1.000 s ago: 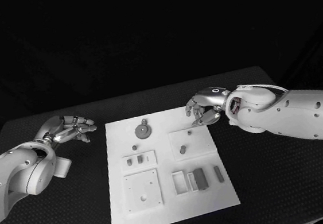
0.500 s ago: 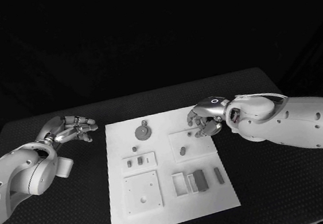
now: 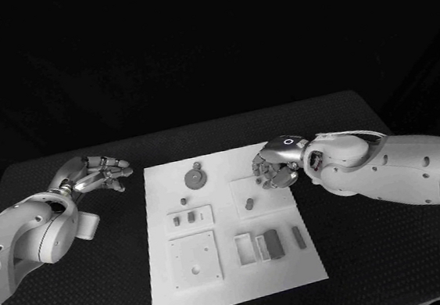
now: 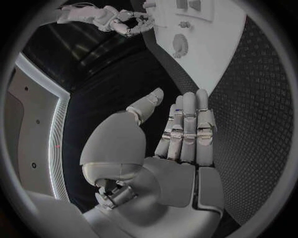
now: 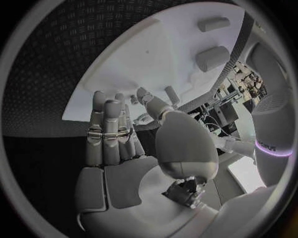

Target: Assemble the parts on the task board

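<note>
We see the left hand (image 3: 92, 176) off the task board's (image 3: 232, 277) left edge, over the dimpled black table (image 3: 85, 302), its silver fingers spread and empty. The flat white task board lies mid-table with small grey parts: a round toothed disc (image 3: 195, 178) near its far end, slim bars (image 3: 269, 243) nearer us. The right hand (image 3: 276, 164) hovers over the board's far right corner, fingers loosely curled; whether they pinch anything we cannot tell.

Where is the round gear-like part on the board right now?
In the head view the round part lies near the far edge of the task board, left of centre, between the left hand and the right hand, touched by neither.
</note>
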Motion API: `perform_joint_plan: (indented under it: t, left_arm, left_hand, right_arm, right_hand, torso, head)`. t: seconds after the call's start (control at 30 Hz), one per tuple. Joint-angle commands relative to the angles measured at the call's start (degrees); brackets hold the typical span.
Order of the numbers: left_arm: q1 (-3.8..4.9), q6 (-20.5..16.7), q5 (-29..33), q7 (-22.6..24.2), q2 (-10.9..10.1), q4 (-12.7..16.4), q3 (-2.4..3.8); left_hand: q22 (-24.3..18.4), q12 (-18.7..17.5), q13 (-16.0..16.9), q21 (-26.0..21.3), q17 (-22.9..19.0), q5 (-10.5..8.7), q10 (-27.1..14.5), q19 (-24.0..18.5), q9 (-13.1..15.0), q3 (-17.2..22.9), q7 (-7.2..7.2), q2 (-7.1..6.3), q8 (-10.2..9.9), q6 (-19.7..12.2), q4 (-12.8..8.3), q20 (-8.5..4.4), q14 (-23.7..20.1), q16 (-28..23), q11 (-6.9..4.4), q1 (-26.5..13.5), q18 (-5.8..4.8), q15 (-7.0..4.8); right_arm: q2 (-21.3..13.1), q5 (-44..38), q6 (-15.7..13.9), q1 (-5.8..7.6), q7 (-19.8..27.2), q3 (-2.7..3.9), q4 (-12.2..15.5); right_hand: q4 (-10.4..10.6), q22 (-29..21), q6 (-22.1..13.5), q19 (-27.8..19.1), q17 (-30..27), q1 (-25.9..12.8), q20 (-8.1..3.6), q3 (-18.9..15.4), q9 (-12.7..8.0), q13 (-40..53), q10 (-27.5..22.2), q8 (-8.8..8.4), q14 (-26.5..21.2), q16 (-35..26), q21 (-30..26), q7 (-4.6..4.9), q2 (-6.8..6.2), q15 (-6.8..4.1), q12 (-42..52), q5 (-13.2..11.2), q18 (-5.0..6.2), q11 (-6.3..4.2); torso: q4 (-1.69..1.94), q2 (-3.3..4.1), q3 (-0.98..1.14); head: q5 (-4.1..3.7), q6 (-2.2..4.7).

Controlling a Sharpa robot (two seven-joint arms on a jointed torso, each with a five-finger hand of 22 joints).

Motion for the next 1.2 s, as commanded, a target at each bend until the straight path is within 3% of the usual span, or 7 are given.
perform_joint_plan:
  t: [0.03, 0.23, 0.43, 0.7, 0.97, 1.2]
  left_arm:
    - [0.03, 0.6, 0.5, 0.6, 0.2, 0.1, 0.05]
    - [0.03, 0.6, 0.5, 0.6, 0.2, 0.0, 0.05]
    - [0.03, 0.6, 0.5, 0.5, 0.2, -0.1, 0.05]
    - [0.03, 0.6, 0.5, 0.3, 0.3, -0.1, 0.05]
    - [0.03, 0.8, 0.5, 0.1, 0.2, -0.1, 0.05]
    - [0.03, 1.0, 0.5, -0.1, 0.2, -0.2, 0.05]
  left_hand:
    - [-0.1, -0.3, 0.1, 0.1, 0.0, -0.28, -0.5, -0.4, 0.0, -0.2, -0.07, 0.01, 0.2, -0.4, 0.0, -0.09, -0.3, -0.3, 0.07, -0.6, 0.41, -0.09]
    - [-0.2, -0.3, 0.1, 0.1, 0.0, -0.28, -0.5, -0.4, 0.0, -0.3, -0.06, 0.03, 0.2, -0.5, 0.0, -0.09, -0.3, -0.3, 0.08, -0.7, 0.41, -0.09]
    - [-0.2, -0.3, 0.1, 0.1, 0.0, -0.28, -0.6, -0.3, 0.0, -0.3, -0.03, 0.03, 0.2, -0.6, 0.0, -0.10, -0.3, -0.3, 0.09, -0.7, 0.41, -0.08]
    - [-0.5, -0.3, 0.2, 0.1, 0.0, -0.28, -0.8, -0.3, -0.1, -0.5, 0.11, 0.00, 0.1, -0.9, 0.0, -0.10, -0.2, -0.4, 0.14, -0.8, 0.41, -0.05]
    - [-0.6, -0.3, 0.2, 0.1, 0.0, -0.28, -0.9, -0.2, -0.1, -0.6, 0.16, 0.00, 0.0, -1.0, 0.1, -0.10, -0.2, -0.4, 0.15, -0.9, 0.42, -0.05]
    - [-0.6, -0.3, 0.2, 0.2, 0.1, -0.28, -0.9, -0.2, -0.1, -0.6, 0.18, -0.01, 0.0, -1.1, 0.1, -0.10, -0.2, -0.4, 0.16, -0.9, 0.43, -0.05]
  right_arm:
    - [0.2, 0.5, 0.9, -0.16, 0.7, -0.01, -0.1]
    - [0.7, 0.5, 1.4, -0.64, 0.9, -0.01, -0.3]
    - [1.1, -0.3, 1.3, -0.84, 0.6, -0.01, -0.4]
    - [1.4, -0.8, 1.5, -0.92, 0.5, -0.01, -0.3]
    - [1.6, -3.0, 2.9, -1.29, -0.1, -0.12, -0.3]
    - [1.7, -5.6, 2.9, -1.46, -0.8, -0.25, -0.2]
  right_hand:
    - [-0.6, 0.4, 0.8, 0.4, -0.3, 0.0, -0.07, 0.1, 0.1, -0.5, -0.2, 0.42, -0.3, 0.5, 0.3, -0.03, 0.78, -0.05, -1.4, 0.2, 1.18, 0.23]
    - [-0.9, 0.9, 2.0, 0.6, -0.9, 0.3, -0.19, 0.4, 0.2, -2.2, -2.1, 0.78, -0.3, 1.1, 0.2, -0.43, 1.35, 0.86, -5.0, 0.2, 1.18, 1.20]
    - [-1.1, 1.4, 2.9, 0.7, -1.4, 1.4, -0.24, 0.7, 0.2, -3.6, -1.7, 0.88, -0.4, 1.7, 0.0, -0.73, 2.22, 1.15, -7.0, 0.2, 1.18, 1.52]
    - [-1.1, 1.7, 3.4, 0.1, -2.2, 2.4, 0.13, 0.6, -0.1, -6.4, -4.3, 0.67, -1.4, 1.8, -0.7, -0.86, 3.33, 2.49, -10.7, 0.2, 1.18, 2.92]
    - [-1.1, 2.0, 3.7, -0.1, -2.7, 2.6, 0.29, 0.5, -0.3, -7.7, -3.7, 0.56, -1.8, 2.1, -1.1, -0.94, 4.02, 2.65, -11.5, 0.2, 1.18, 3.09]
    - [-1.1, 2.5, 5.0, 0.8, -3.0, 2.6, 0.00, 0.2, -0.3, -8.7, -1.7, 0.88, -1.2, 3.1, -1.0, -1.42, 4.34, 2.20, -11.6, 0.2, 1.18, 2.62]
  torso:
    - [-0.02, 0.01, 0.00]
    - [-0.02, 0.00, -0.04]
    - [0.01, 0.02, 0.01]
    - [0.00, 0.00, -0.02]
    - [-0.05, 0.01, 0.01]
    - [-0.05, 0.02, 0.06]
  head:
    - [0.10, -0.08]
    - [0.00, -0.20]
    - [0.06, -0.29]
    - [0.06, -0.28]
    - [0.05, -0.39]
    - [0.02, -0.47]
